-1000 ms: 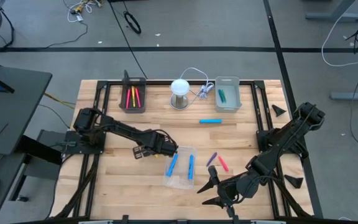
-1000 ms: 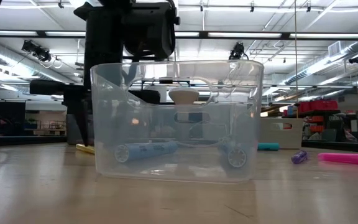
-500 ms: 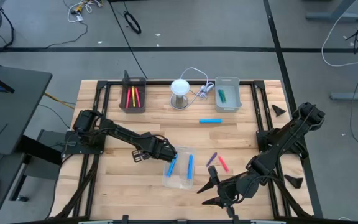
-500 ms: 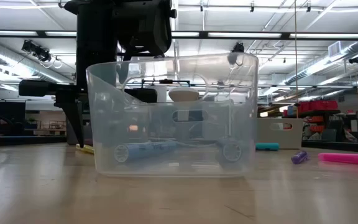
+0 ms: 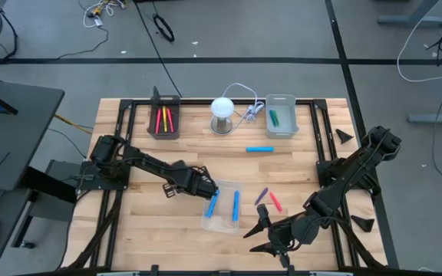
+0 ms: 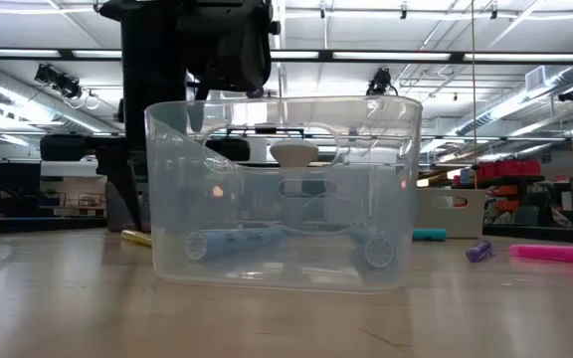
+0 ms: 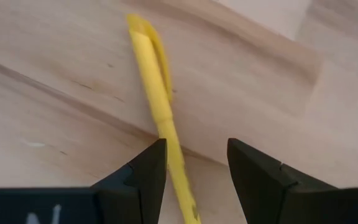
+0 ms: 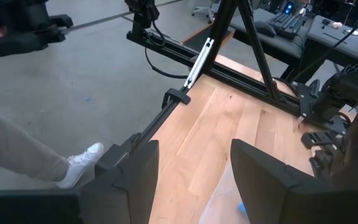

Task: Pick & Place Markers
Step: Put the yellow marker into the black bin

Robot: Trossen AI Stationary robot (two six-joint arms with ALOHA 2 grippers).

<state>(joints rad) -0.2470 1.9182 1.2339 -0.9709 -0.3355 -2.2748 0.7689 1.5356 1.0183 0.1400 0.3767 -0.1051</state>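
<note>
In the high view the left gripper (image 5: 207, 186) is in the centre of the frame, just beside the upper left corner of the clear tray (image 5: 222, 218). Its wrist view shows the fingers apart with a yellow marker (image 7: 157, 115) lying on the wooden table (image 7: 55, 81) between them, not clamped. Two blue markers (image 5: 212, 202) lie inside the clear tray. A purple marker (image 5: 261, 195) and a pink marker (image 5: 275, 202) lie right of it, and another blue marker (image 5: 259, 149) is above. The right gripper (image 5: 261, 234) waits released at the lower right.
</note>
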